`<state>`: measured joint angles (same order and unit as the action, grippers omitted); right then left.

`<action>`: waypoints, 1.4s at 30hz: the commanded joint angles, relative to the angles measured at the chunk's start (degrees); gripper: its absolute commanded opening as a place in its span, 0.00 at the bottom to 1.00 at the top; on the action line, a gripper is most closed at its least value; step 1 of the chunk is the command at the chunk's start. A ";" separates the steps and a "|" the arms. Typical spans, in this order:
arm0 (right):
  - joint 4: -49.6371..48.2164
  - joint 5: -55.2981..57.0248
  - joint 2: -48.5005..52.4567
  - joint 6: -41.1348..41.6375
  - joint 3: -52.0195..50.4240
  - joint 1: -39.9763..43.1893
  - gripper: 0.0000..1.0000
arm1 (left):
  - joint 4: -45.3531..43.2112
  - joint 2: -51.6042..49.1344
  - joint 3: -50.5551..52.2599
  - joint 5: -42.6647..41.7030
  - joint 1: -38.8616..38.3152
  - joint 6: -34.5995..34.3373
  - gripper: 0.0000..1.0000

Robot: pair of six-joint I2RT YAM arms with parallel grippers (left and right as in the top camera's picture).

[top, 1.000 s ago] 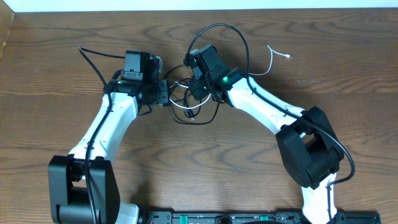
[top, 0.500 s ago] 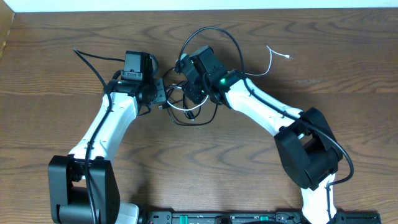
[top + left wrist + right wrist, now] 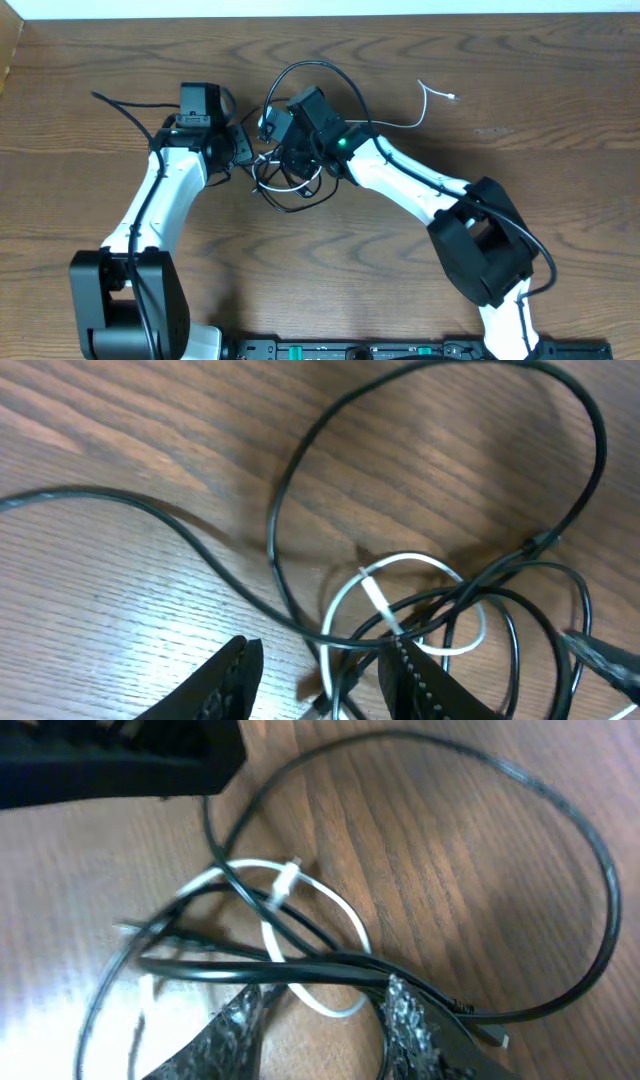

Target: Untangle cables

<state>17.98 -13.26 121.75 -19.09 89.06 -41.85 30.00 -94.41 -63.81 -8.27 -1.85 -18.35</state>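
Both grippers sit further left than a second ago, and the tangle has come along with them. We note the left gripper (image 3: 322,655) with jaws apart, one black cable (image 3: 120,495) crossing the gap unclamped. We find the right gripper (image 3: 325,1005) likewise parted over the cables (image 3: 290,180), with black strands lying between its fingers. We see the white cable (image 3: 285,880) loop through the knot, its free end trailing right across the table (image 3: 560,200).

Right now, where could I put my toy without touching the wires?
Bare table lies between the left arm and right arm, below the cables, and far right past the white cable. Crowded: the centre, where the cables tangle.
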 commanded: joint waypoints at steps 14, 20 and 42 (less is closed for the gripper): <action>-1.70 -0.96 3.08 1.97 -0.15 -0.26 0.40 | 0.74 -5.60 0.28 -2.69 2.10 -5.14 0.44; -1.42 -5.42 3.08 6.58 -0.15 -0.31 0.57 | -0.11 -5.60 1.03 -2.67 2.10 -7.02 0.43; 2.01 -9.62 1.16 3.58 -0.15 -0.50 0.46 | -7.85 -9.81 4.00 -3.82 1.81 -9.01 0.33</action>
<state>20.12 -21.04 124.33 -14.35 89.06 -41.87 22.41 -102.96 -60.34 -11.27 -0.01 -27.18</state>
